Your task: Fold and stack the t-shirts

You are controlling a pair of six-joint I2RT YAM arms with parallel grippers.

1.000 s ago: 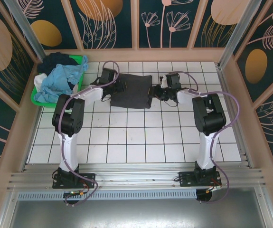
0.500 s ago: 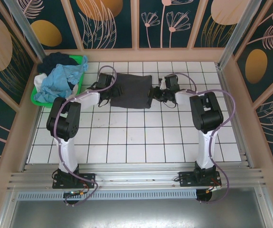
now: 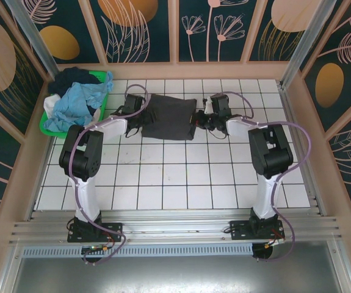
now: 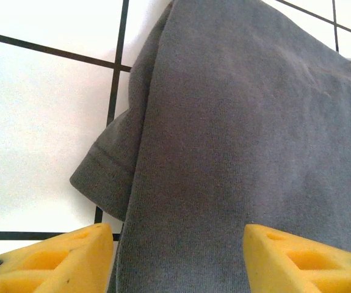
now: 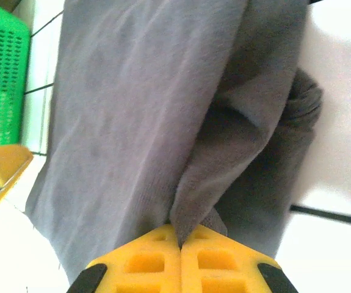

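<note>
While I watch from the overhead camera, the charcoal-grey t-shirt (image 3: pixel 169 116) lies spread on the far half of the white gridded bench (image 3: pixel 175 183), roughly midway between its left and right sides.

Left claw (image 3: pixel 138 115): at the shirt's left edge, released. On its wrist camera the 2 yellow fingertips (image 4: pixel 59 259) stand well apart, with grey cloth showing between them and nothing gripped. A hemmed sleeve (image 4: pixel 102 177) pokes out onto the bench just beside the left tip.

Right claw (image 3: pixel 201 119): at the shirt's right edge, clenched. On its wrist camera the 2 tips meet flush and pinch a raised fold of the same shirt, which bunches and wrinkles above the grip.

Green basket (image 3: pixel 105 78): at the bench's far left corner, apart from the grey shirt. It holds a crumpled heap: a light blue t-shirt (image 3: pixel 77 104) on top, a dark navy t-shirt (image 3: pixel 71 78) at the far side and a white t-shirt (image 3: pixel 50 104) at the left rim.
</note>
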